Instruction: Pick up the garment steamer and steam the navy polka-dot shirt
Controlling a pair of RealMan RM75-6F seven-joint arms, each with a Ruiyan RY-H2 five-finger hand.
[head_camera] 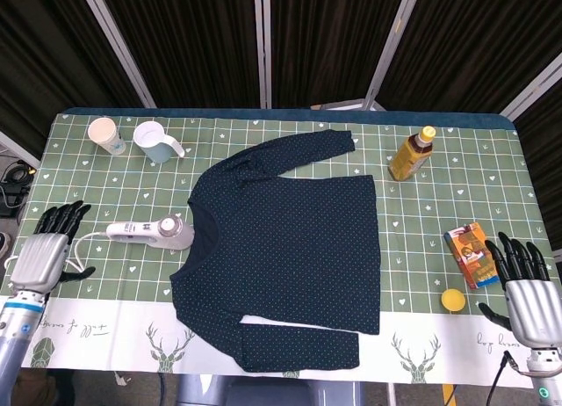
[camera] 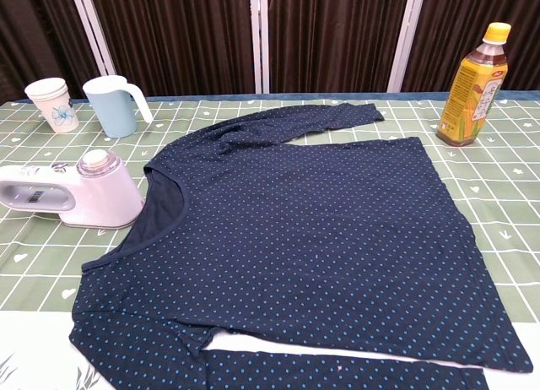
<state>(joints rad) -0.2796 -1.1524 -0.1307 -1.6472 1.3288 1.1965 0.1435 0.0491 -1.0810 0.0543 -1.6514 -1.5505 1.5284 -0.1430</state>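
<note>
Across the middle of the green patterned tablecloth (head_camera: 421,239) lies the navy polka-dot long-sleeved shirt (head_camera: 285,248), spread flat with its neckline turned toward the robot's left and one sleeve reaching toward the far edge. Just beside that neckline rests the white handheld garment steamer (head_camera: 151,233) on its side, its rounded head touching or nearly touching the collar and its white cord (head_camera: 79,252) looping off toward the near left edge. Near the cord hovers the left hand (head_camera: 51,252), fingers spread and holding nothing, a short way from the steamer's handle. At the near right corner sits the right hand (head_camera: 525,292), also with fingers apart and nothing in it. Neither hand shows in the chest view. At the far left corner stand a white paper cup (head_camera: 104,134) and a pale blue handled mug (head_camera: 156,142). On the right side stand an amber tea bottle with a yellow cap (head_camera: 412,155), a small orange box (head_camera: 471,254) and a round yellow lid (head_camera: 452,300)
</note>
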